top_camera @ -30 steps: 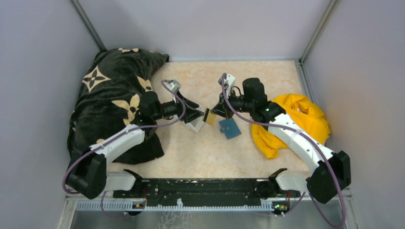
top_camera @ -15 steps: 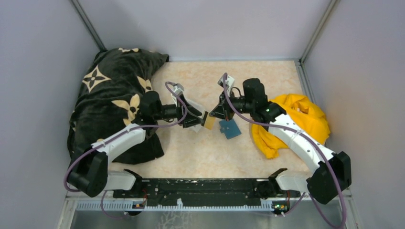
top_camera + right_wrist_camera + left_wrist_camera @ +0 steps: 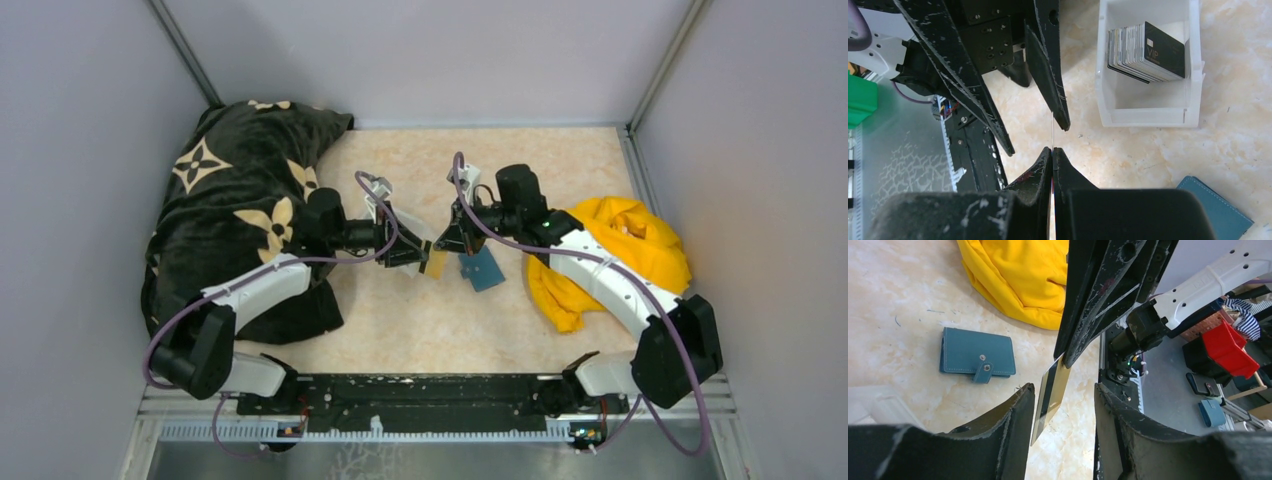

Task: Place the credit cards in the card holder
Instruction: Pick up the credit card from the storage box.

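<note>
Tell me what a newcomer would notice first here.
The two grippers meet mid-table: the right gripper pinches a yellow-tan card edge-on, and the open left gripper straddles it. Beside them lies the closed teal card holder; a black flowered cloth fills the far-left corner, a yellow cloth the right edge.

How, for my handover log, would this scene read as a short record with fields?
right pincer: shut on yellow card, held in mid-air
left pincer: open, straddling that card
card holder: closed, flat on table
white tray: holds a stack of cards
yellow cloth: bunched beyond the card holder
</note>
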You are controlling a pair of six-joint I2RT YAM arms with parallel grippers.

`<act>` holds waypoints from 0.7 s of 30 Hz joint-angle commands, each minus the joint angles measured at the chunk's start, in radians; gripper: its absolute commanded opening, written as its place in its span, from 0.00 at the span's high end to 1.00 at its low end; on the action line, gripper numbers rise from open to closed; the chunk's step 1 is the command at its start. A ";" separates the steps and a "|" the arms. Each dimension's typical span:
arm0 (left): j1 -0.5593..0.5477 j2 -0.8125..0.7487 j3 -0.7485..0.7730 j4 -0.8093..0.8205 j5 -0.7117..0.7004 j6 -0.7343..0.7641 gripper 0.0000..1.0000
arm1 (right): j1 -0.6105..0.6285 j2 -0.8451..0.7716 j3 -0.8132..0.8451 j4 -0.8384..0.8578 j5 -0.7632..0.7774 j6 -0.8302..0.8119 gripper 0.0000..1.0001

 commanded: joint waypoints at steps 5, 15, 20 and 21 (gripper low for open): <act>0.002 0.045 0.024 -0.021 0.035 0.048 0.50 | -0.021 0.021 0.067 0.056 -0.053 0.004 1.00; 0.002 0.075 0.018 -0.031 0.038 0.066 0.65 | -0.046 0.045 0.068 0.077 -0.079 0.010 1.00; 0.002 0.097 0.021 -0.010 0.053 0.055 0.89 | -0.048 0.064 0.066 0.087 -0.081 0.011 1.00; 0.002 0.102 0.021 -0.008 0.056 0.054 0.97 | -0.049 0.066 0.065 0.090 -0.081 0.014 1.00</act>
